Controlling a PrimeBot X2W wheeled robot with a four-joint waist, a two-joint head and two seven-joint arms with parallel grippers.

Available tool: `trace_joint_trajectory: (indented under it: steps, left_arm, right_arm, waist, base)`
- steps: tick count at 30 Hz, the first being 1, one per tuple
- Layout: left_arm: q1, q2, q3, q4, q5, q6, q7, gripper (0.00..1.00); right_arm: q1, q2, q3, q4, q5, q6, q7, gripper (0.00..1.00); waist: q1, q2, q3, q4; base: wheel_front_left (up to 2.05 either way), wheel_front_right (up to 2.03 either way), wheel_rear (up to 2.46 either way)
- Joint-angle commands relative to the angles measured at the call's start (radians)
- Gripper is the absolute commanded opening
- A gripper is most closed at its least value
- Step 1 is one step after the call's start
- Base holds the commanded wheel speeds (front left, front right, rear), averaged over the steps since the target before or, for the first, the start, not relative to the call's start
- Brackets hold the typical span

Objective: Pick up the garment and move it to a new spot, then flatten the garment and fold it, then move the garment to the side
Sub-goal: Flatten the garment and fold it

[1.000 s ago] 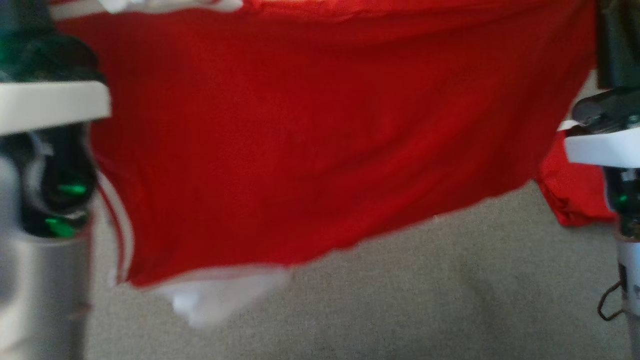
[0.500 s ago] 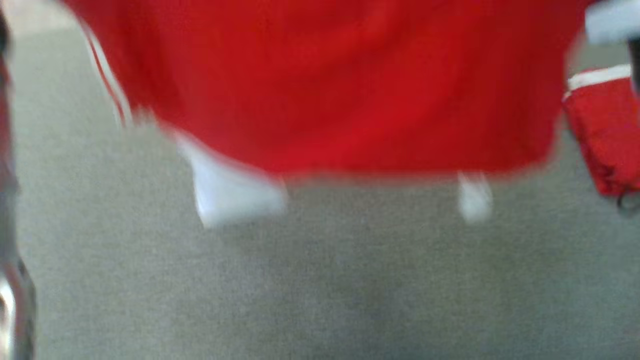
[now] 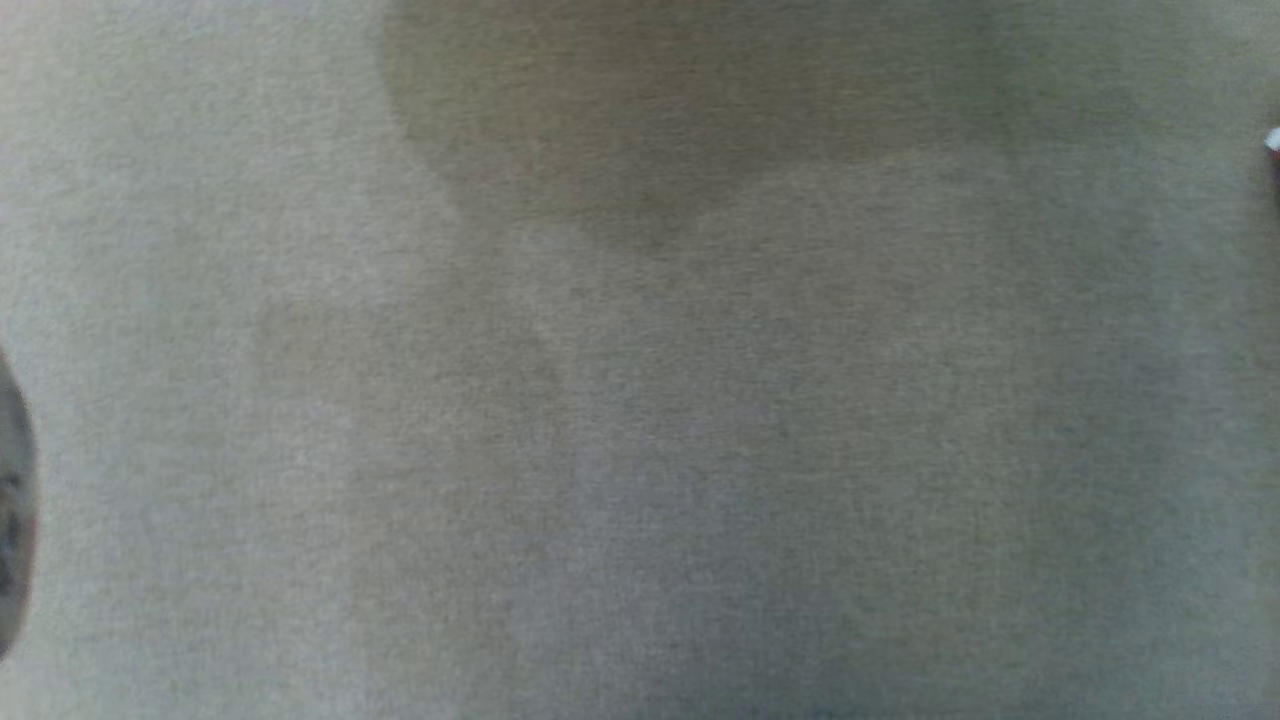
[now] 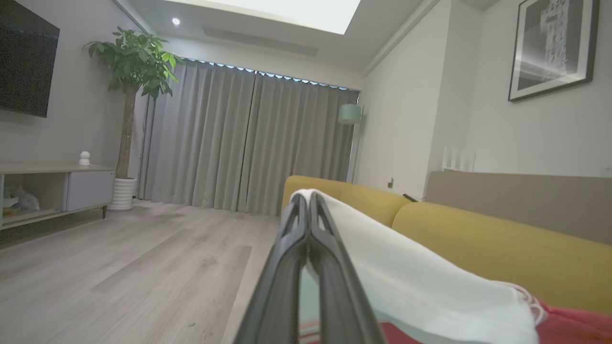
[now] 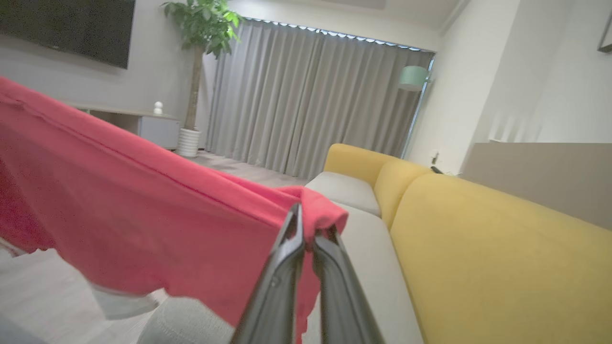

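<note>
Lowered since a second ago, the red garment [image 5: 143, 205] looks mid-carry. Left gripper [image 4: 307, 198] and right gripper [image 5: 308, 224] each pinch its edge.

Garment [image 5: 143, 205]: red cloth, matt, soft, stitched seam along upper edge; white trim [image 4: 406, 282] smooth matt cloth
Left gripper [image 4: 308, 200], right gripper [image 5: 306, 229]: dark fingers, smooth, faint sheen, plastic by look
Sofa [image 5: 478, 248]: yellow woven upholstery, matt, slightly rough; seat cushion [image 5: 344, 188] pale grey cloth
Surface under head camera [image 3: 640, 450]: grey-beige fine weave, matt
Floor [image 4: 143, 267]: pale wood-grain planks, low sheen
Curtains [image 5: 311, 100]: grey cloth, pleated, matt
</note>
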Motion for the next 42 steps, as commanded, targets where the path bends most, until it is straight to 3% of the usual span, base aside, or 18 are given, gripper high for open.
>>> trace_joint_trajectory:
  steps: [1,8,15,23,32,37,42]
  left_arm:
    - [-0.011,0.038,-0.009,-0.003,0.015,-0.011,-0.019,0.0]
    - [0.146,-0.002,-0.122,0.103,0.032,-0.044,-0.075,0.0]
    - [0.401,0.054,-0.317,0.078,0.042,-0.048,-0.091,0.0]
    - [0.662,0.199,-0.475,-0.019,0.016,-0.048,0.024,0.0]
    - [0.897,0.379,-0.559,-0.326,-0.104,-0.047,0.239,0.0]
    - [1.031,0.484,-0.557,-0.54,-0.171,0.0,0.357,0.0]
    - [1.149,0.596,-0.533,-0.767,-0.223,0.086,0.426,0.0]
  right_arm:
    - [0.019,0.014,0.006,0.009,0.0,0.007,-0.011,0.0]
    - [0.151,-0.015,0.084,0.173,0.037,0.007,-0.02,0.0]
    - [0.332,-0.041,0.25,0.249,0.146,0.007,0.062,0.0]
    - [0.487,-0.138,0.48,0.142,0.355,0.007,0.249,0.0]
    - [0.619,-0.265,0.674,-0.072,0.654,0.007,0.462,0.0]
    - [0.68,-0.347,0.751,-0.197,0.793,0.007,0.559,0.0]
    - [0.721,-0.433,0.798,-0.345,0.918,0.007,0.619,0.0]
  waist:
    - [-0.0002,0.0001,0.006,0.015]
    - [-0.0002,0.0001,-0.02,0.045]
    - [-0.0002,0.0001,-0.109,0.055]
    - [-0.0002,0.0001,-0.237,0.055]
    - [-0.0002,0.0001,-0.388,0.045]
    - [-0.0002,0.0001,-0.457,0.026]
    - [-0.0002,0.0001,-0.477,0.006]
  base:
    - [0.0,0.0,0.0]
    - [0.0,0.0,0.0]
    - [0.0,0.0,0.0]
    - [0.0,0.0,0.0]
    - [0.0,0.0,0.0]
    - [0.0,0.0,0.0]
    - [0.0,0.0,0.0]
